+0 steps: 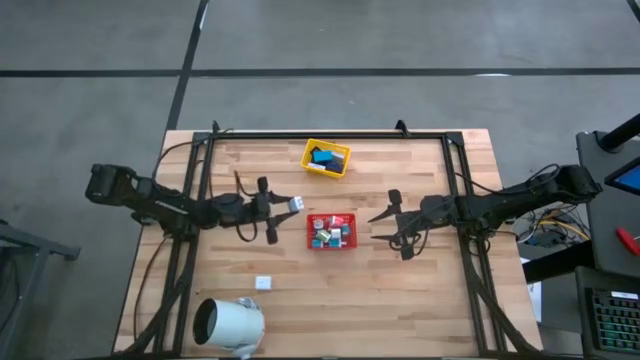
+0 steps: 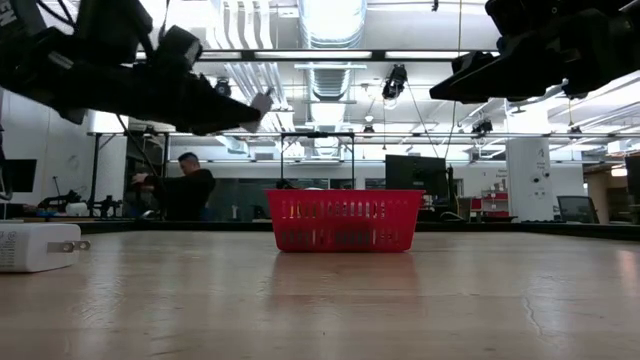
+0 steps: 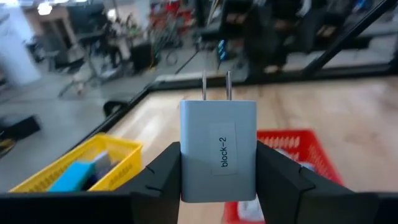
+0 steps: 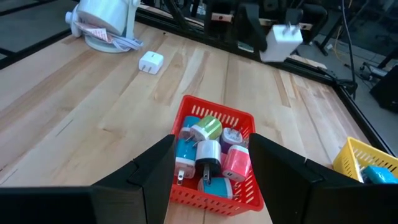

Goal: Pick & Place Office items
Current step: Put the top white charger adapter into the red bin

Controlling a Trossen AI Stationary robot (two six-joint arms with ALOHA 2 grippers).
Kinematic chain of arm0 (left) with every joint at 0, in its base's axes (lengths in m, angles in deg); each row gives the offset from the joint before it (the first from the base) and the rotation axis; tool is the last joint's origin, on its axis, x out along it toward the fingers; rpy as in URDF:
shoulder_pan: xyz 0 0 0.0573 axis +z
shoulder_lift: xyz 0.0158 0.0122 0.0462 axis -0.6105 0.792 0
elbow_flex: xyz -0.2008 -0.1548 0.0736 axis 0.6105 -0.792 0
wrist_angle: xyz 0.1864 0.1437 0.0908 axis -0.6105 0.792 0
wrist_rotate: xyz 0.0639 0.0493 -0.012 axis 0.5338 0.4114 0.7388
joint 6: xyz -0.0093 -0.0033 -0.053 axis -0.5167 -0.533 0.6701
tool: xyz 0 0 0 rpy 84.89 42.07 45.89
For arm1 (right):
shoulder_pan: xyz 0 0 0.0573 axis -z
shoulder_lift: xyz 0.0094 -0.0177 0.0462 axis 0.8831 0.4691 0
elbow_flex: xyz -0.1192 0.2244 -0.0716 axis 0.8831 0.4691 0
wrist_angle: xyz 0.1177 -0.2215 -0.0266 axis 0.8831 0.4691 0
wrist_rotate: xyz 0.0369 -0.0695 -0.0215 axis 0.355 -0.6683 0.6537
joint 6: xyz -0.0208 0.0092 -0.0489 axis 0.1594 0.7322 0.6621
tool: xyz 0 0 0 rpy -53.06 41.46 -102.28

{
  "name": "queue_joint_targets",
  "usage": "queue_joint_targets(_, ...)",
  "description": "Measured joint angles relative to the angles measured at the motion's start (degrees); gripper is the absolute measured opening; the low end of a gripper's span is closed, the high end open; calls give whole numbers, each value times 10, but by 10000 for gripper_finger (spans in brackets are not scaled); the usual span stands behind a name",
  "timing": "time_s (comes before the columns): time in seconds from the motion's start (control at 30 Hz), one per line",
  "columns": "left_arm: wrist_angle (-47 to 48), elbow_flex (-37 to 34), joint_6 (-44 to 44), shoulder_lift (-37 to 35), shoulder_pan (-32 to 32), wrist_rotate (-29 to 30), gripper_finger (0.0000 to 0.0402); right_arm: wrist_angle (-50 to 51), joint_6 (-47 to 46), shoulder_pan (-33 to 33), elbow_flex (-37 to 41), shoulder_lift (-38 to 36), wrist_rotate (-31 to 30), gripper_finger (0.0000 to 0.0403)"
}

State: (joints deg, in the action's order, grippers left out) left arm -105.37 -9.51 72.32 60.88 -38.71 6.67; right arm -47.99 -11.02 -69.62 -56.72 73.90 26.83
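Note:
My left gripper (image 1: 292, 204) hovers just left of the red tray (image 1: 331, 231), shut on a white charger block (image 3: 218, 151) labelled "block-2". The red tray (image 4: 214, 158) holds several small blocks in teal, green, white, pink and navy. The yellow tray (image 1: 326, 157) near the far edge holds teal and navy blocks. Another white block (image 1: 263, 283) lies flat on the table toward the near edge, also seen in the low view (image 2: 38, 247). My right gripper (image 1: 382, 226) is open, in the air right of the red tray. My left gripper pinches the white block by its two flat side faces (image 3: 186, 162) between the two fingers. The fingers (image 3: 163, 171) come level from the table's left. The block is lifted clear of the table, its two metal prongs (image 3: 216, 86) pointing up.
A large white cylinder (image 1: 229, 325) lies on its side at the near left corner. A dark metal frame (image 1: 330, 134) runs along the far edge and down both sides. Bare wood lies between the trays and the near edge. A person (image 2: 185, 186) sits in the room behind.

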Motion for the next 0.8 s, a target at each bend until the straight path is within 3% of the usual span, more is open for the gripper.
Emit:
queue_joint_targets(0.2, -50, -22, 0, 0, 29, -57, 152, -1, 6, 0, 0, 0, 0, 201)
queue_joint_targets(0.5, -52, 4, -19, 1, 105, -169, 152, -5, 12, 0, 0, 0, 0, 201)
queue_joint_targets(0.8, -45, 50, -35, 27, 154, -229, 152, -7, 12, 0, 0, 0, 0, 201)
